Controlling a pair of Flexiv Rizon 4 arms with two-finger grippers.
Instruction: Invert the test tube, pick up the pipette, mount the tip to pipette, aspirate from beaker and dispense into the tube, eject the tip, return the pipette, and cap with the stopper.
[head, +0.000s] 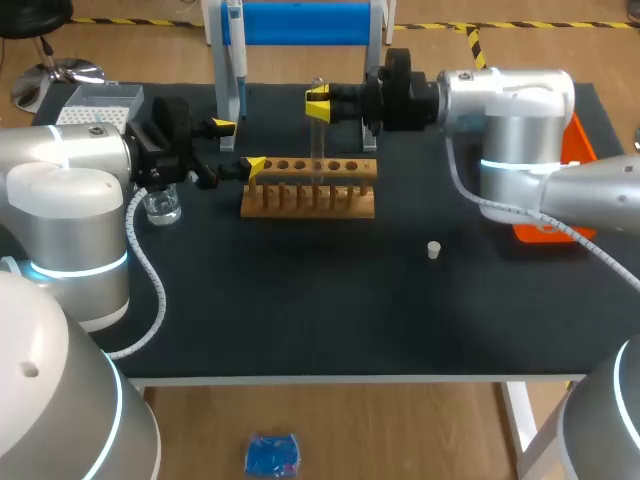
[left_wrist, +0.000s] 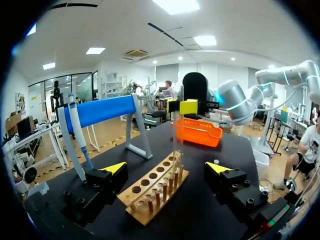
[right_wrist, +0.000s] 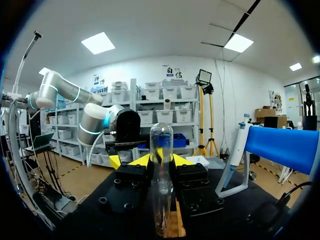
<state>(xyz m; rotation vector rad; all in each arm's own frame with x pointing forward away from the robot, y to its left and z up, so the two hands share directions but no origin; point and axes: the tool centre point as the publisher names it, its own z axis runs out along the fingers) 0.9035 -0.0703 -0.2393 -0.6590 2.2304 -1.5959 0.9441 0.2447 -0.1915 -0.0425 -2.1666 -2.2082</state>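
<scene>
A clear test tube (head: 318, 145) stands upright over the wooden rack (head: 310, 187), its lower end down at the rack's holes. My right gripper (head: 318, 103) is shut on the tube's upper part. In the right wrist view the tube (right_wrist: 161, 150) sits between the fingers (right_wrist: 131, 176) of my right gripper (right_wrist: 161, 162). My left gripper (head: 238, 146) is open at the rack's left end, holding nothing. In the left wrist view the left gripper (left_wrist: 166, 168) faces the rack (left_wrist: 155, 192) and the tube (left_wrist: 177, 145). The pipette (head: 235, 60) hangs on the blue stand. A white stopper (head: 434, 250) lies on the mat.
A glass beaker (head: 160, 208) stands under my left wrist. The tip box (head: 100, 105) is at the back left. An orange bin (head: 572, 150) sits at the right behind my right arm. The blue stand (head: 300, 22) is behind the rack.
</scene>
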